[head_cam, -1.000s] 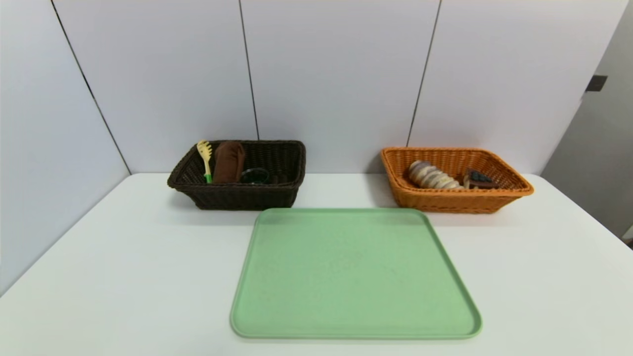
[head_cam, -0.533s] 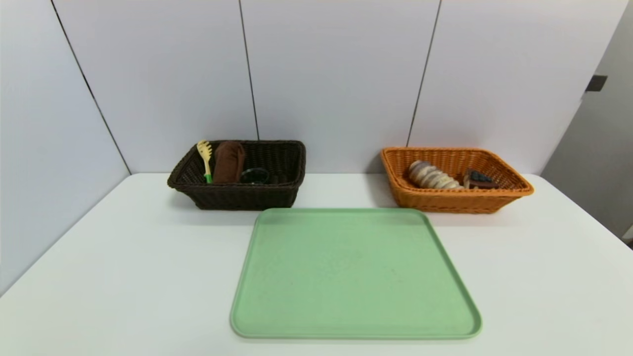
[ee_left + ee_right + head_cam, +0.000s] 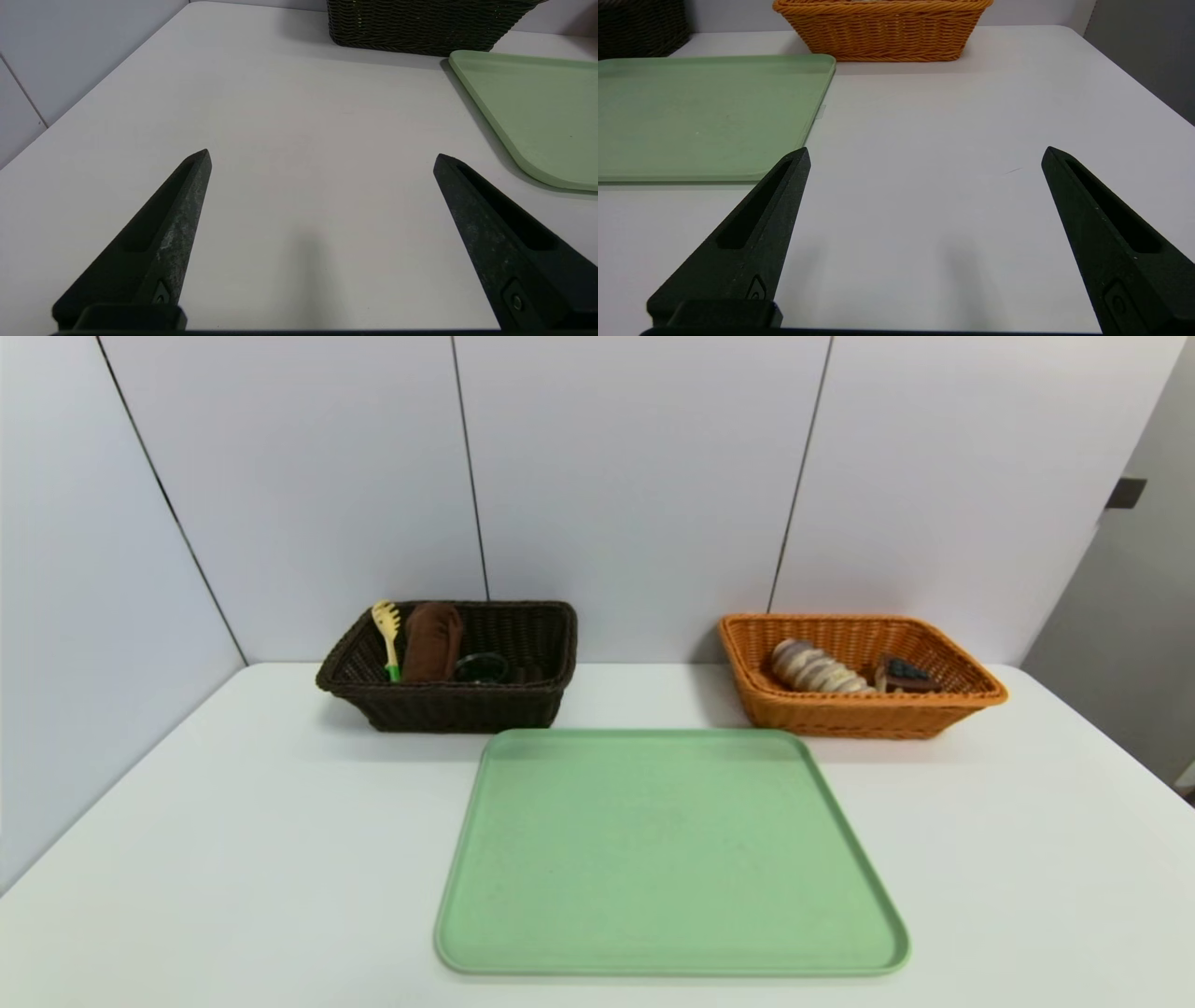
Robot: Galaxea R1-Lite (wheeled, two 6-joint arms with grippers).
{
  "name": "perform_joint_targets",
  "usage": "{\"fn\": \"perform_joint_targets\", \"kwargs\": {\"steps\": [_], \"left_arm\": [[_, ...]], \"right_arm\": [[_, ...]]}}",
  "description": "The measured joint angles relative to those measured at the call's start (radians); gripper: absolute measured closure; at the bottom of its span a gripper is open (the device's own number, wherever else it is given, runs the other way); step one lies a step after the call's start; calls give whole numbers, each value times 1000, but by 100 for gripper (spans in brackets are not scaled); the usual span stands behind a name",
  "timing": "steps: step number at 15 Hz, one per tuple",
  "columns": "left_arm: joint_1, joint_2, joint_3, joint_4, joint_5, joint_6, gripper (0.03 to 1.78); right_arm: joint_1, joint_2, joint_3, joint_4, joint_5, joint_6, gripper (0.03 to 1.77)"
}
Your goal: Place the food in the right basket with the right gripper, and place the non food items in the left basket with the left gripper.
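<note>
The green tray [image 3: 670, 851] in the middle of the white worktop [image 3: 233, 859] has nothing on it; everything seems already sorted. In the dark brown basket [image 3: 448, 707] at the back left sit the non-food things: a yellow pasta fork with a green handle [image 3: 386, 637] leaning up against the wall, a brown cloth-like bundle [image 3: 431, 640] beside it, and a dark round object [image 3: 481, 666] I can't identify. The orange basket [image 3: 864, 714] at the back right holds the food: a ridged, swirled bread roll [image 3: 814, 667] and a dark wedge that looks like cake [image 3: 902, 675].

Both arms hang back near the front edge, well apart from the baskets. The left gripper [image 3: 322, 156] is spread wide over bare worktop with nothing between its fingers, and so is the right gripper [image 3: 925, 153].

If anything needed shifting, I'd judge the fork light, stiff and best pinched across its thin handle, the bundle soft enough to take anywhere, and the roll and cake light but squashable, wanting a gentle hold across the middle.
</note>
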Motion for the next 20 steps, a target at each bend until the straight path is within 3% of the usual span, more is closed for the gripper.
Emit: {"fn": "perform_joint_targets", "kwargs": {"steps": [20], "left_arm": [[0, 0, 0, 0, 1, 0, 12]], "right_arm": [[0, 0, 0, 0, 0, 0, 9]]}}
